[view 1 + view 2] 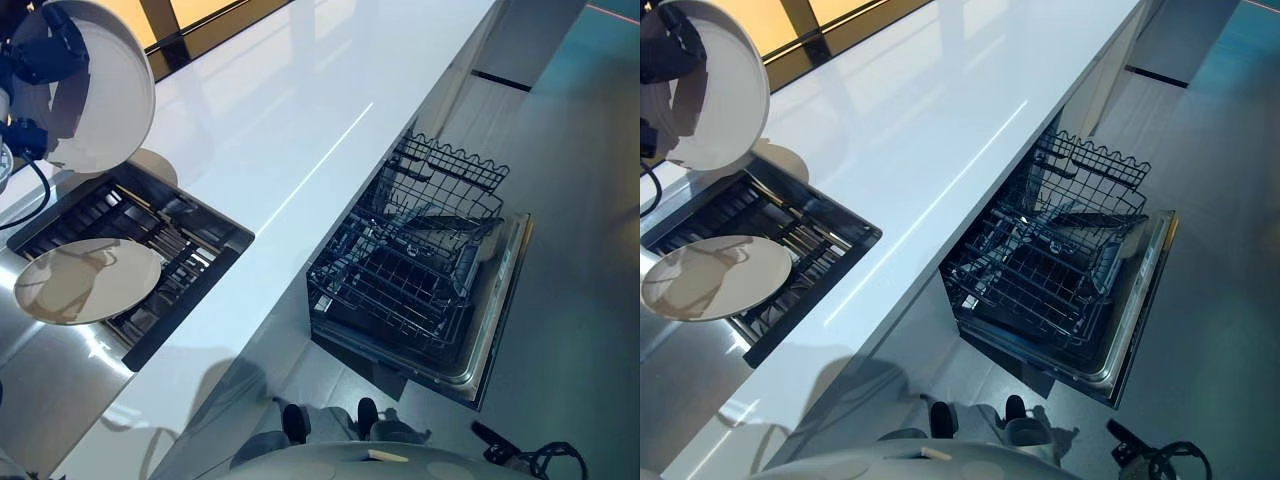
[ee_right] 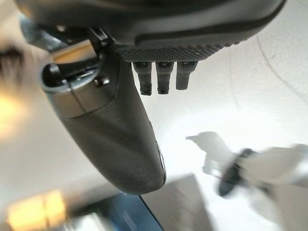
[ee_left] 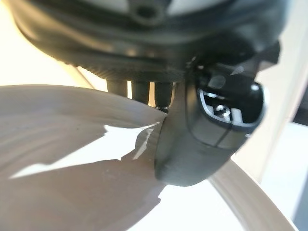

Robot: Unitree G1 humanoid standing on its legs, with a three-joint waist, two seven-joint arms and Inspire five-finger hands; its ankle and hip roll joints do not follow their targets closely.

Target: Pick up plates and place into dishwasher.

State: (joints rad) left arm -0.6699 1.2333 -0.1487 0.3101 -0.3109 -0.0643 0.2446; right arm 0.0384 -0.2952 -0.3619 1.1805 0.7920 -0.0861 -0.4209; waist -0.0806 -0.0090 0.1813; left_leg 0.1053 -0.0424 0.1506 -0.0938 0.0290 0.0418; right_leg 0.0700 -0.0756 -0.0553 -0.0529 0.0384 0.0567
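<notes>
A white plate [image 1: 105, 85] is held up on edge at the far left, above the counter, with my left hand [image 1: 45, 55] shut on its rim. In the left wrist view the thumb [image 3: 192, 144] presses on the plate's face [image 3: 62, 159] and the fingers run behind it. A second white plate [image 1: 88, 280] lies flat on the dark dish rack [image 1: 170, 235] below. The dishwasher [image 1: 490, 330] stands open under the counter, its wire rack [image 1: 410, 260] pulled out and bare. My right hand [image 2: 115, 130] shows open over a pale surface, holding nothing.
The long white countertop [image 1: 300, 120] runs between the dish rack and the dishwasher. Its front edge lies just above the pulled-out rack. Grey floor spreads to the right of the dishwasher door.
</notes>
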